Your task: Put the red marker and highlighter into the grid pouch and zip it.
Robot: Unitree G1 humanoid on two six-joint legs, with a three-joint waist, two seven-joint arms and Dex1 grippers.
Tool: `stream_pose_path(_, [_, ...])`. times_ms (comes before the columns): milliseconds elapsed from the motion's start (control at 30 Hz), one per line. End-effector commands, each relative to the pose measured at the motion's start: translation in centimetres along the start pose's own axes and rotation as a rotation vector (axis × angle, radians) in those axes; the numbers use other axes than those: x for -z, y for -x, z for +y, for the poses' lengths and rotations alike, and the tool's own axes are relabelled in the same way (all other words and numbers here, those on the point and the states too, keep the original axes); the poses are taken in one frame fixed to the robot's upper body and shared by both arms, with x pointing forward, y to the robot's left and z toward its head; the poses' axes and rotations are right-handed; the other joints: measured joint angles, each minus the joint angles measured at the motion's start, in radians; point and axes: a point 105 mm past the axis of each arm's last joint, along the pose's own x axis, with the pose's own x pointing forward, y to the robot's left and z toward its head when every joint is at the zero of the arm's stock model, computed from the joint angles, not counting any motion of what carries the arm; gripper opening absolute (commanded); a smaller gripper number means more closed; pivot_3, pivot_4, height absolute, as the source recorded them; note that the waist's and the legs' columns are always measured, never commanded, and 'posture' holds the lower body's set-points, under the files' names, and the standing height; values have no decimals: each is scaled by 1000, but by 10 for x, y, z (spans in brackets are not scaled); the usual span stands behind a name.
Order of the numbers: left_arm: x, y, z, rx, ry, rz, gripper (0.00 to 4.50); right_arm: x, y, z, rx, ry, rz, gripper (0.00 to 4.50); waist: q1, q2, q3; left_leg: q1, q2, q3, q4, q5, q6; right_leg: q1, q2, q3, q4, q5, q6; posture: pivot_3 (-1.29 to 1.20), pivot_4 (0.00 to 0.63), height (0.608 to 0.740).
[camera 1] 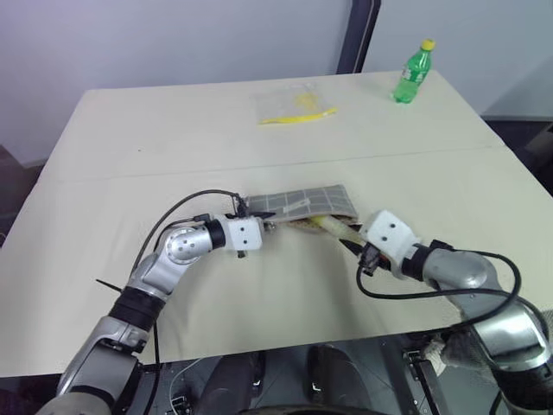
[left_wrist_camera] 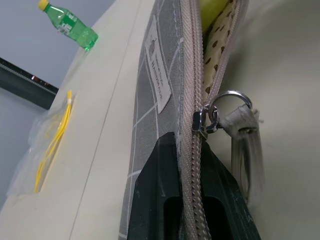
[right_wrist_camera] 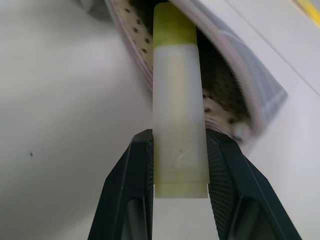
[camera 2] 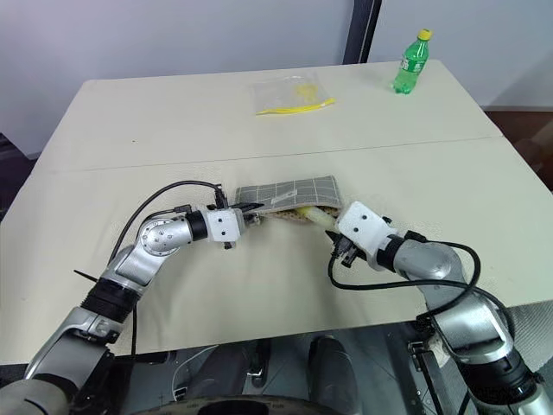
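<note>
Probably a lab: bare cloth-covered table [camera 1: 259, 130], plain grey walls.

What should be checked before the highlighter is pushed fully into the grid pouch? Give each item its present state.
1. Right pincer clamped on the highlighter: ok, fingers grip its rear end on both sides.
2. Highlighter tip aimed into the grid pouch mouth: ok, the tip sits at the opening, over the dotted lining.
3. Left pincer holding the pouch steady: ok, shut on the zipper edge.
4. Zipper open far enough: ok, the zipper pull sits near the left pincer and the mouth gapes beyond it.
5. Red marker already inside: cannot tell.
6. Table around the pouch free of obstacles: ok, the green bottle and clear plastic bag lie far off.
</note>
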Motion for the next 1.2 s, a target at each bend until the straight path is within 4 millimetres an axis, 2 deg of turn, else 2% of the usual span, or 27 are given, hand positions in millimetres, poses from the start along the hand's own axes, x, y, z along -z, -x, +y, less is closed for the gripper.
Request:
stream_pose_path(33, [-21,-9,4,13,-57,-85,0,-10,-16,7,-31,148,5,879,-1,0,0,0,0,0,0,0,0,0,0,0,0,0,0,0,150,740])
stream_pose_path(333, [-24,-8,6,25,-49,-103,0,-33,-37,-9,4,370,-18,879,-1,0,0,-2,0,0,0,0,0,-2,0,0,0,0,0,0,150,740])
stream_pose_path(600, [-39,-10,10,7,-29,-168,0,-48,-44,-15,42,385,-47,879,-2,0,0,-2,-1,1,0,0,0,-2,1,0,1,1,1,0,150,740])
stream_pose_path(700, [-39,-10,11,-1,-12,-173,0,-51,-46,-6,-9,415,-97,879,-1,0,0,-2,-1,1,0,0,0,-2,1,0,1,1,1,0,150,740])
stream_pose_path(767, [-39,-10,12,-6,-7,-173,0,-46,-42,1,-62,445,-107,1922,-1,0,0,-2,-1,1,0,0,0,-2,1,0,1,1,1,0,150,740])
stream_pose_path(800, [-40,-10,14,-12,0,-173,0,-45,-40,0,-58,462,-108,2307,0,0,0,-2,-1,1,1,0,0,-2,1,0,1,1,1,0,150,740])
stream_pose_path(833, [-40,-10,16,-19,7,-171,0,-44,-36,-4,-37,468,-109,2719,0,0,0,-2,-1,1,0,0,0,-2,1,0,1,1,1,0,150,740])
stream_pose_path(933, [-39,-10,17,-23,9,-164,0,-41,-23,-14,29,399,-134,4346,0,0,0,-2,-1,1,1,0,1,-2,1,0,1,1,1,0,150,740])
stream_pose_path(967, [-38,-10,16,-19,7,-158,0,-41,-17,-15,42,363,-151,4467,0,0,0,-2,-1,1,1,0,1,-2,1,0,1,1,1,0,150,740])
stream_pose_path(1133, [-36,-9,14,-14,8,-147,0,-48,2,-17,67,218,-209,4467,-2,0,0,-2,-1,1,1,0,1,-2,1,1,1,2,1,0,150,740])
stream_pose_path(1200, [-35,-10,14,-13,17,-143,0,-53,10,-7,3,192,-235,4467,-1,0,0,-2,0,1,1,0,1,-2,1,1,1,2,1,0,150,740])
